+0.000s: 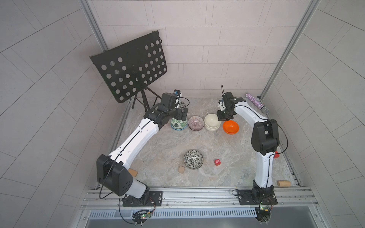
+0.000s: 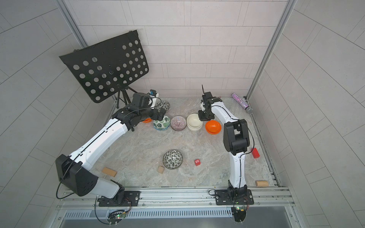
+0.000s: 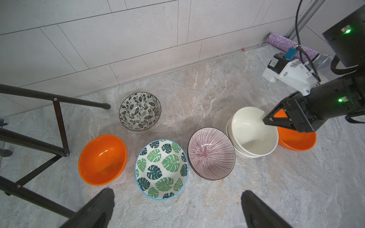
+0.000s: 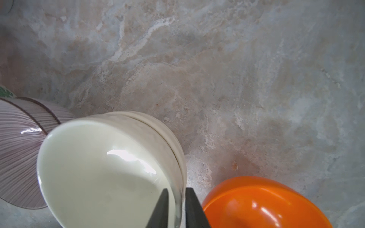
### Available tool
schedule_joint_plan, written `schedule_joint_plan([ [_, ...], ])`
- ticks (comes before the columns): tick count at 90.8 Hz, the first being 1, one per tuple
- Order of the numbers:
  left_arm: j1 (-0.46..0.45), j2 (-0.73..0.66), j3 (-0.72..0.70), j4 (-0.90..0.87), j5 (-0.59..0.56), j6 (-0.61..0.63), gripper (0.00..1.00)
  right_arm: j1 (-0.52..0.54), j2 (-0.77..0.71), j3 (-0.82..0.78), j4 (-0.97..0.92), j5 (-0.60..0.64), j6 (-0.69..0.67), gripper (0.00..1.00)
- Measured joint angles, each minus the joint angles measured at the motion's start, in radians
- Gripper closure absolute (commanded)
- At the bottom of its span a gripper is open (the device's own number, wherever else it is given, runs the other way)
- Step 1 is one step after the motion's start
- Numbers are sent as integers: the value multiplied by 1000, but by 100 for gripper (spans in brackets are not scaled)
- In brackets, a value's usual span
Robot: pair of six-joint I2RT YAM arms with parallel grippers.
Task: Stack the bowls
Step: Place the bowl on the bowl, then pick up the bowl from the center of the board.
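Cream bowl (image 4: 98, 167) rim inside right claw (image 4: 177, 190)

We held our left arm (image 1: 136, 142) stretched forward and inward from its base, the wrist bent downward. Our left gripper (image 3: 177, 193) hung with its jaws spread wide. Our right arm (image 1: 264, 136) stood steeply over its base, folded at the elbow, the forearm reaching forward and inward. Our right gripper (image 4: 177, 190) pointed down, its fingers (image 4: 194, 209) close together with a narrow gap; whether they pinched we could not tell.

Pale tiled walls (image 1: 217, 49), marbled tabletop (image 1: 167, 142)
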Motion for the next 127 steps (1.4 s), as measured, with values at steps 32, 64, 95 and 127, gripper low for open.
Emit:
schedule_joint_plan([
  [32,100,103,49,-60,-33,-124,1,-26,-145,-102,80,8,50,50],
  [64,275,312,100,-164,-144,-612,27,-37,-394,-137,195,6,73,48],
  [95,291,485,146,-202,-175,-953,34,-17,-393,-196,201,-9,71,48],
  [127,287,638,270,-211,-216,-1035,41,-11,-393,-217,207,-15,60,49],
])
